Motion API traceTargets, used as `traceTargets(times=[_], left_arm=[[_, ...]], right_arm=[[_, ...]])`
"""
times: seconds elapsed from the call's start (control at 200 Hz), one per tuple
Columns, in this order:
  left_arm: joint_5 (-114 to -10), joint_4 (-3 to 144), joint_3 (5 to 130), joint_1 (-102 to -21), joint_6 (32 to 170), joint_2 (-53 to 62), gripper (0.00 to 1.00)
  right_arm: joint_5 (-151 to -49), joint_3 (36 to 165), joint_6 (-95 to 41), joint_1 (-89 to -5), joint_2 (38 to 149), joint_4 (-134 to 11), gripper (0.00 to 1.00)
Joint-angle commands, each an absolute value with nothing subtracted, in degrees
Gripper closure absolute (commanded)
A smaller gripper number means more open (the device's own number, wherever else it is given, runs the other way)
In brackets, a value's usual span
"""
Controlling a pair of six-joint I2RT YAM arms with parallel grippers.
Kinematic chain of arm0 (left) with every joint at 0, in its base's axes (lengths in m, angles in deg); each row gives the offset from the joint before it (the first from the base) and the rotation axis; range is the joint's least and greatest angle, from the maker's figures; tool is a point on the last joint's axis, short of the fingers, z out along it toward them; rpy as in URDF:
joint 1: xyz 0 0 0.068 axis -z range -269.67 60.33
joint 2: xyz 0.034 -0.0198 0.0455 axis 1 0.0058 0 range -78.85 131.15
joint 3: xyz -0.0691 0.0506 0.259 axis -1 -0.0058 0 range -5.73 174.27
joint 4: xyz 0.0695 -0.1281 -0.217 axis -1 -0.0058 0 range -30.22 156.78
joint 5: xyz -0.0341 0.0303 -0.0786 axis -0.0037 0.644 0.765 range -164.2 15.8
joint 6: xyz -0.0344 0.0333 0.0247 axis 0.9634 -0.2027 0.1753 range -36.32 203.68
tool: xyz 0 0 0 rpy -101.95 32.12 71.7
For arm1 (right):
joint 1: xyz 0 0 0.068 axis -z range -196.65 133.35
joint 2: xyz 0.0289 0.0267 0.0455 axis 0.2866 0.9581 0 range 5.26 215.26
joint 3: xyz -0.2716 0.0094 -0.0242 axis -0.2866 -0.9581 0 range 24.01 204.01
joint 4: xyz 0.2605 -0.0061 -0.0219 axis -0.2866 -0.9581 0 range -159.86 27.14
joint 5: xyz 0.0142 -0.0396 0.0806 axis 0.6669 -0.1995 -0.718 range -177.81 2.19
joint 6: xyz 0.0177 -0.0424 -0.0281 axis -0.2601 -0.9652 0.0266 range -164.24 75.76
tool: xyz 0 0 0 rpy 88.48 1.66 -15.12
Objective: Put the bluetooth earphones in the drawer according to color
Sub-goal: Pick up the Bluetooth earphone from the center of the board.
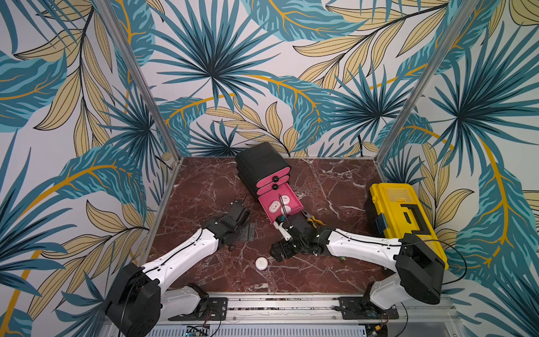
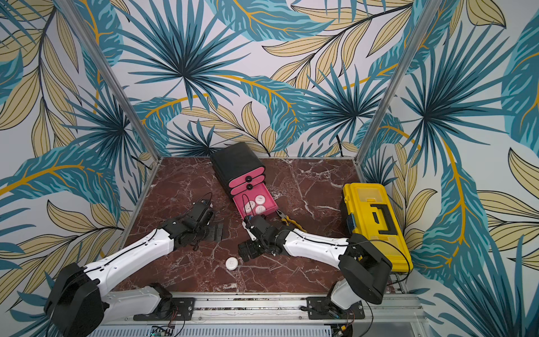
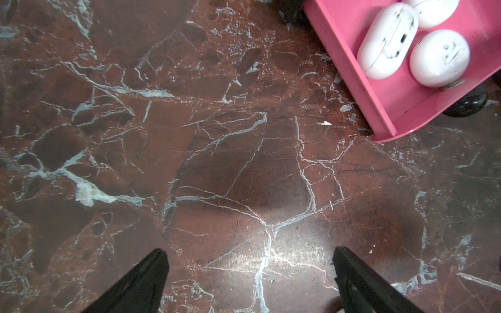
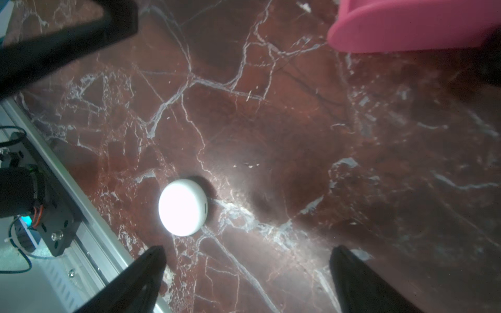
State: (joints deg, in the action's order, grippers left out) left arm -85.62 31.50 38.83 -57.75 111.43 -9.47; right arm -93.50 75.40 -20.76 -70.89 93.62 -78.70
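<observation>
The left gripper point(image 1: 241, 210) hangs to the left of the cabinet point(image 1: 262, 163), apart from it. In both top views it is only a dark lump. The left wrist view shows its jaws spread wide, with nothing between them but bare marble table point(image 3: 135, 135).

A single white earphone case point(image 1: 261, 263) lies on the table in front of the cabinet, well apart from it. The right wrist view shows this case point(image 4: 183, 207) just ahead of the right gripper point(image 4: 248, 249). Those jaws are also wide apart and grip nothing. That view catches a small slot on the case's side, which the top views do not.

The cabinet's two upper pink drawers are shut. Its bottom drawer point(image 1: 294, 197) is pulled out toward the arms. Three white cases point(image 2: 260, 200) lie inside, close together. The left wrist view shows dark scuffs on them point(image 3: 387, 40) and the drawer's black knob point(image 3: 466, 105). The right wrist view sees only the drawer's curved pink front.

Only the top views show what lies right of the cabinet. Yellow-handled pliers point(image 1: 313, 220) lie just beside the open drawer's right corner. A yellow toolbox point(image 1: 405, 216) sits well apart.
</observation>
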Motion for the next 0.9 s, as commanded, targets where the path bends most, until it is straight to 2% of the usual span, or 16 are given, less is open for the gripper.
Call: traceTargets(times=[0.0,0.666,0.896], left_arm=[[-85.3,33.9,36.8,-59.3,112.6,-12.0,0.00],[-83.8,35.5,33.4,-63.3,113.7,-15.9,0.00],[-83.6,35.6,33.3,-63.6,113.7,-16.0,0.00]], right_arm=[[-92.6,77.0,-23.8,-73.1,95.6,-77.7,0.01],[-85.3,91.8,-30.6,-84.8,112.8,-88.5,0.01],[-77.5,94.3,-26.9,-84.1,116.7,-92.4,0.08]])
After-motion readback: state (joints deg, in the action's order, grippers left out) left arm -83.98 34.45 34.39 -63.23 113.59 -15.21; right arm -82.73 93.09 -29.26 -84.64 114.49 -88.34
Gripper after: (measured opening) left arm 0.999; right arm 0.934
